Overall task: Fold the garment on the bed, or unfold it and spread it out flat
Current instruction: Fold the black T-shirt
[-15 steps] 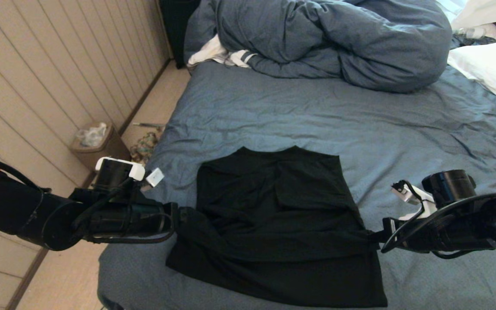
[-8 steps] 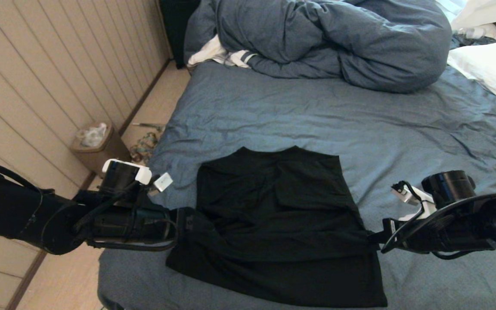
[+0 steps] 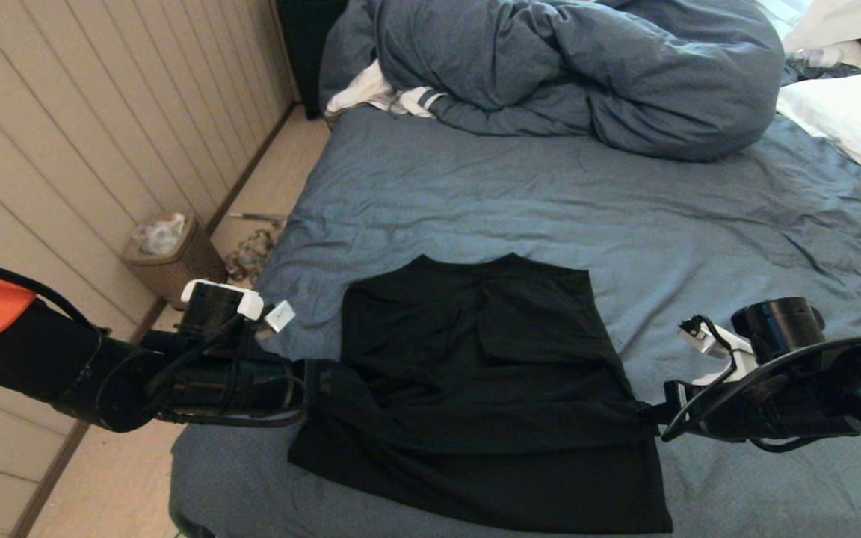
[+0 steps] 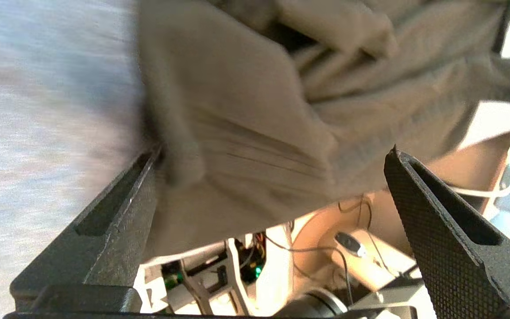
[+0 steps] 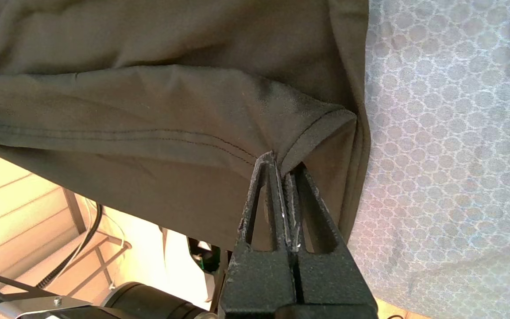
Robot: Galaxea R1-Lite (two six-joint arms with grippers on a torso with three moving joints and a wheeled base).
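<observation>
**Two grippers flank the T-shirt, one pinching, one open**

Two arms reach in at the near edge of the bed [image 3: 520, 202], one on each side of the black T-shirt [image 3: 475, 388]. The shirt lies on the blue-grey sheet, well apart from the bunched duvet [image 3: 572, 67] at the far end, and it is already partly folded, with layers overlapping across its middle.

We have the right gripper [image 5: 283, 170] fully closed on a fold of the shirt's right edge; the wrist view shows the hemmed cloth drawn to a point between the two tips. We judge that this pinch anchors that side so the fabric keeps its line while the other arm works.

Our left gripper [image 4: 272, 164] stands spread as wide as it goes at the shirt's left edge and grips nothing. From its wrist view the fingers [image 4: 441, 230] straddle a bulge of cloth, one of them close against it. We read this as lining up to take a matching hold opposite the right one, so both sides can be lifted evenly.

Thin fabric like this may slip or bunch if only one layer is caught.
</observation>
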